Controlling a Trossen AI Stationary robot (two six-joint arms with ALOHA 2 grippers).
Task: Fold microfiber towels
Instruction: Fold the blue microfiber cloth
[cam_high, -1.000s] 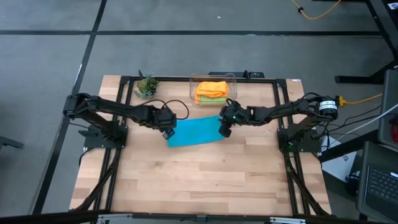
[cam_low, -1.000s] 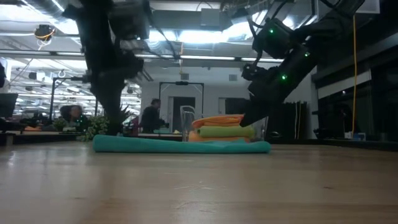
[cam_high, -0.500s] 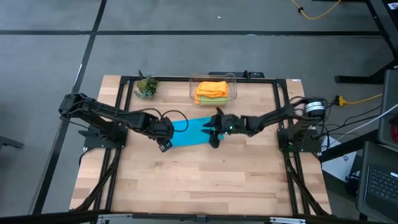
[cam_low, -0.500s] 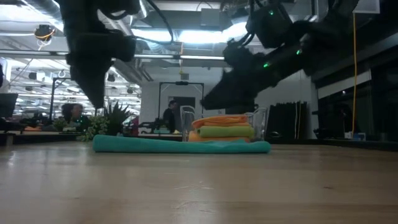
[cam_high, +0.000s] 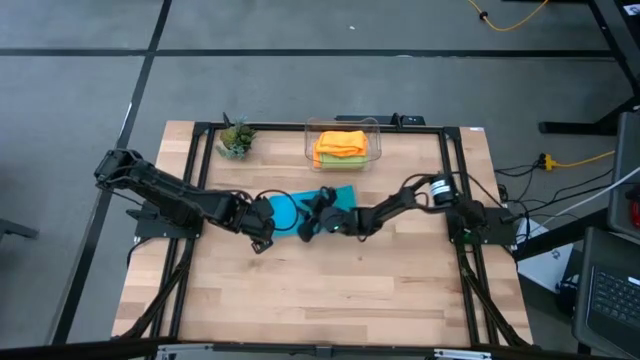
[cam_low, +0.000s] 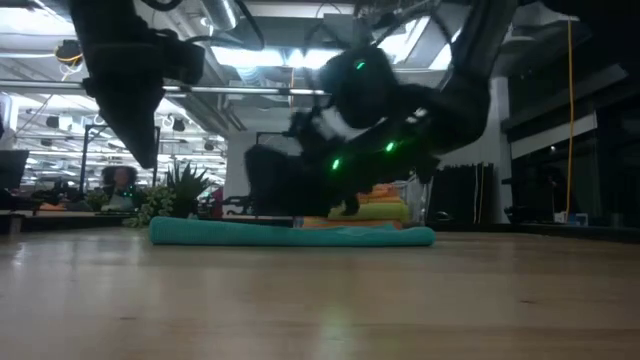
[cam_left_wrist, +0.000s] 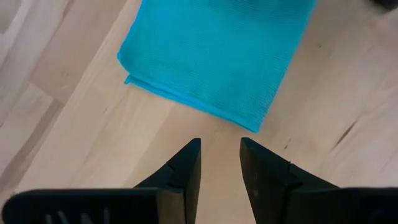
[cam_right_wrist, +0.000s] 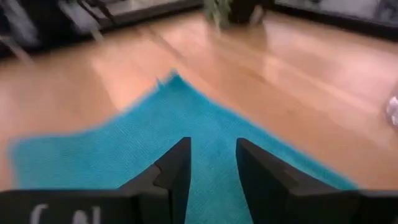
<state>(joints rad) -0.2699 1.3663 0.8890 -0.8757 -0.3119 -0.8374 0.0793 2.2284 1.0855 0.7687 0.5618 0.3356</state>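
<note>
Teal towel (cam_high: 335, 195) lies flat; left claw (cam_left_wrist: 220, 163) and right claw (cam_right_wrist: 212, 163) hover slightly parted, empty.

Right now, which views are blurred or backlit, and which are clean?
Low view: right arm motion-smeared, both arms dark against bright ceiling lights. Right wrist view: teal towel edges soft with blur. Left wrist view: crisp, towel weave visible. High view: evenly lit, sharp.

Wooden table (cam_high: 330, 290) with black frame. Clear plastic bin (cam_high: 343, 128) at far edge, centre. Small potted plant (cam_high: 236, 138) near far left corner. Background: seated person (cam_low: 118, 184), possibly at a desk.
</note>
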